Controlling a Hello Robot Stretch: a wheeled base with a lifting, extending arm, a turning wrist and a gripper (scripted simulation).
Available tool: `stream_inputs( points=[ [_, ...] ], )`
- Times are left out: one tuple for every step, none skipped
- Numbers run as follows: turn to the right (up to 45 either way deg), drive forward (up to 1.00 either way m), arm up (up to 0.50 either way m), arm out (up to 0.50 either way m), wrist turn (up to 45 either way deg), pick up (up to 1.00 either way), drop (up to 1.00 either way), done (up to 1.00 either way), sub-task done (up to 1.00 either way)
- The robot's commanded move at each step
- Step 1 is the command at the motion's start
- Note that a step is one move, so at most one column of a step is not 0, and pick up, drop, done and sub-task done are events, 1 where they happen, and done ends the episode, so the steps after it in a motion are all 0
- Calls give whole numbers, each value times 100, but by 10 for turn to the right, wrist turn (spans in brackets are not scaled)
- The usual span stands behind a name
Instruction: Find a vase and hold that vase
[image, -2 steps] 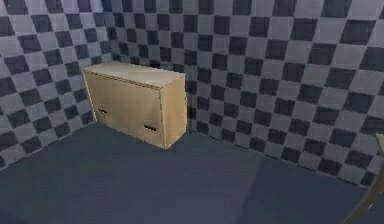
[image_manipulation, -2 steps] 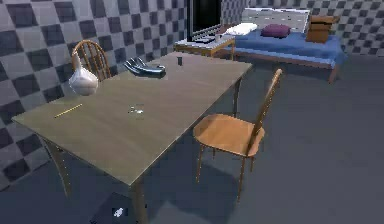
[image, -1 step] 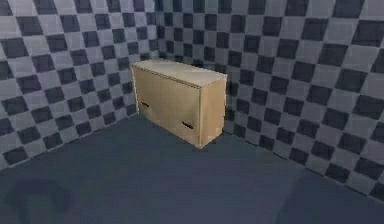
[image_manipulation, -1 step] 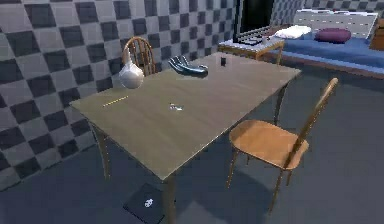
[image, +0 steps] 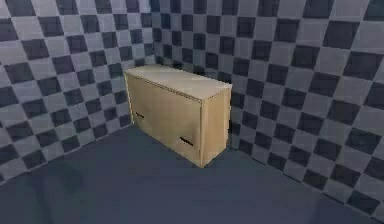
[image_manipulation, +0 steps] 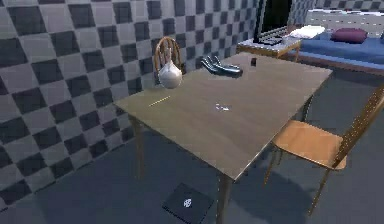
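Vase (image_manipulation: 170, 75): I see it, pale and round-bellied, upright on the wooden table's (image_manipulation: 240, 125) far left corner, a chair back (image_manipulation: 166, 48) just behind it | dark objects (image_manipulation: 221, 68) near it on the tabletop | wooden cabinet (image: 175, 112) ahead by the checkered wall | gripper: I cannot tell how its fingers stand or what they hold.

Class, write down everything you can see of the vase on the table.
The vase is pale grey-white and glossy, like glazed ceramic, with a round belly, a narrow neck and a flared mouth. It stands upright on the wooden table, near the far corner at the arm side view's left, in front of a chair. It seems to touch the tabletop alone; a dark thing lies apart to its right.
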Motion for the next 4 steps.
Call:
stream_inputs(
  points=[
    [390, 0, 0, 0, 0, 0, 0, 0, 0],
    [0, 35, 0, 0, 0, 0, 0, 0, 0],
    [-300, 0, 0, 0, 0, 0, 0, 0, 0],
    [450, 0, 0, 0, 0, 0, 0, 0, 0]
  ],
)
